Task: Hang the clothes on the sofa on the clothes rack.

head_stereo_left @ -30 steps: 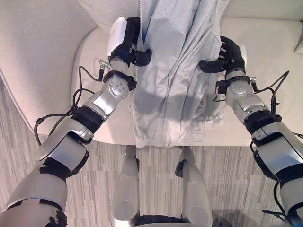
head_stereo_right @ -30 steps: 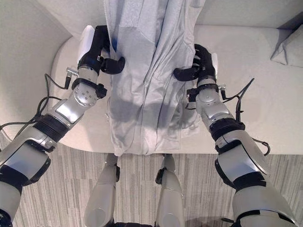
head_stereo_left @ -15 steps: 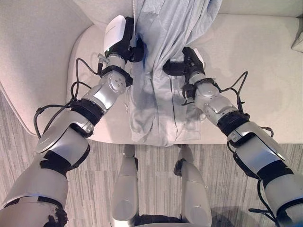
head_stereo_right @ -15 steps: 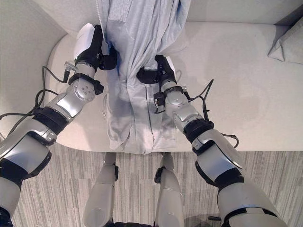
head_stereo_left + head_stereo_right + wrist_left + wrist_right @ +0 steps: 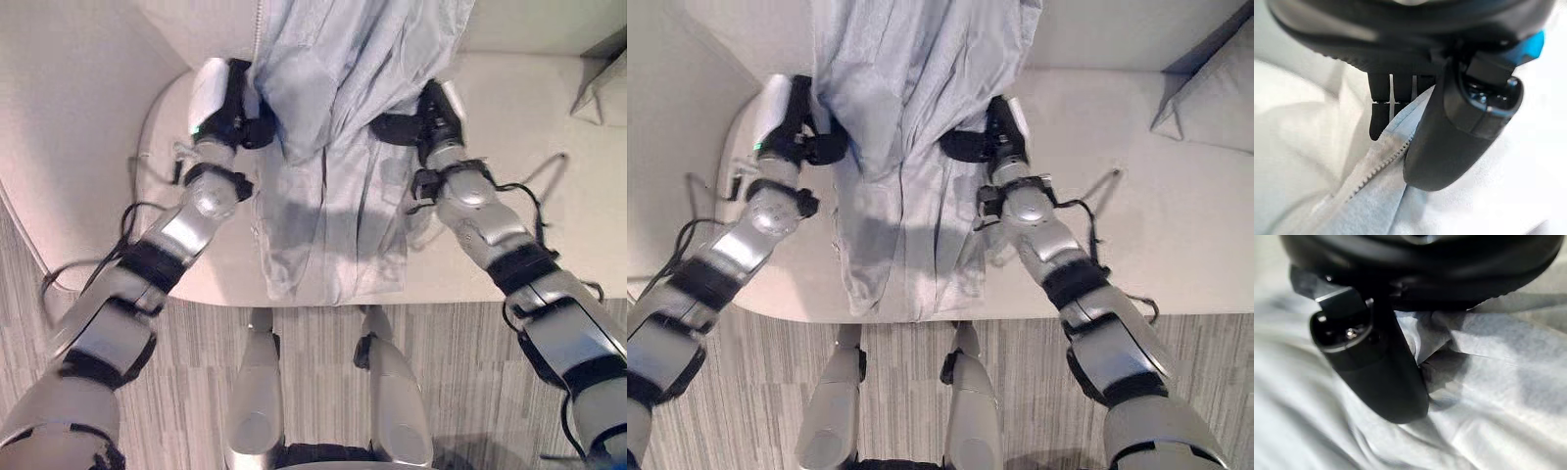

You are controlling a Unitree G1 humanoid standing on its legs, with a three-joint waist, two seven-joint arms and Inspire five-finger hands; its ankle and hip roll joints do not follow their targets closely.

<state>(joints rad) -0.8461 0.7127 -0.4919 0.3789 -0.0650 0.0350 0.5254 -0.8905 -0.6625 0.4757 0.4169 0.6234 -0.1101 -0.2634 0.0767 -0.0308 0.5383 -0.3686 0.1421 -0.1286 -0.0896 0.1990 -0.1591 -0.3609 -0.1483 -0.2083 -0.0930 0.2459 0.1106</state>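
Observation:
A light grey zip-up jacket [image 5: 338, 157] hangs between my two hands over the cream sofa [image 5: 88, 117], its hem reaching only to the seat's front edge. My left hand [image 5: 227, 103] is shut on the jacket's zipper edge [image 5: 1376, 169], with the thumb [image 5: 1449, 142] pressing the cloth against the fingers. My right hand [image 5: 431, 116] is shut on the jacket's other side, thumb [image 5: 1381, 377] pinching a fold of grey cloth [image 5: 1484, 357].
A grey cushion [image 5: 1215, 93] lies at the sofa's right end. The sofa's rounded arm [image 5: 59, 166] curves along the left. Striped grey floor [image 5: 470, 372] runs in front of the seat.
My right hand swung in to the jacket's middle, then back out to the right while keeping hold. Both hands now hold the cloth higher, and the view has shifted slightly.

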